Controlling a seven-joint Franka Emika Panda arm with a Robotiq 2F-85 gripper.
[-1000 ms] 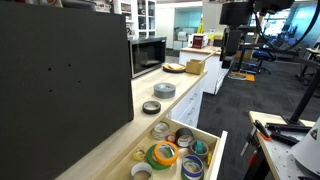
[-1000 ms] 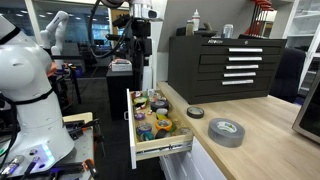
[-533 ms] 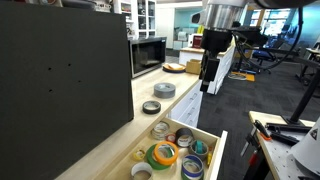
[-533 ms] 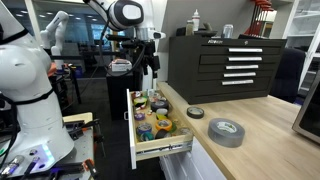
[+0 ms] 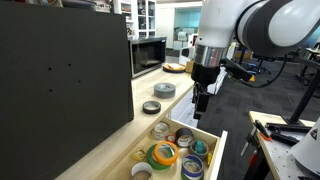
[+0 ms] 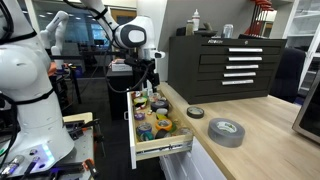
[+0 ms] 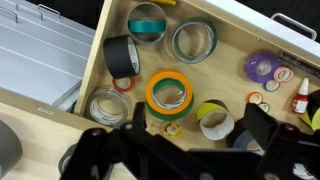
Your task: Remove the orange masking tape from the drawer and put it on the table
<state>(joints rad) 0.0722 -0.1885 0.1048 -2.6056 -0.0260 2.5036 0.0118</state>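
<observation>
On the left, table (image 7: 45, 120): a tan wood strip in the wrist view, running alongside the open drawer's wall.
Drawer (image 7: 235, 30): pale wood, pulled out, holding many tape rolls lying flat.
Black roll (image 7: 122, 55): close to the drawer's left wall, with a teal roll (image 7: 148, 20) just beyond it.
Orange masking tape (image 7: 152, 93): inside the drawer, near the middle of the wrist view. It is a flat orange-yellow ring with pale wood in its centre hole and a green edge round its outside. I cannot tell whether that green is its own or a roll beneath.
Purple roll (image 7: 262, 65): to the right of it, apart.
Gripper (image 5: 201, 108): in an exterior view it points down above the drawer, clear of the rolls. The wrist view shows its dark fingers (image 7: 100, 150) spread wide with nothing between them.
</observation>
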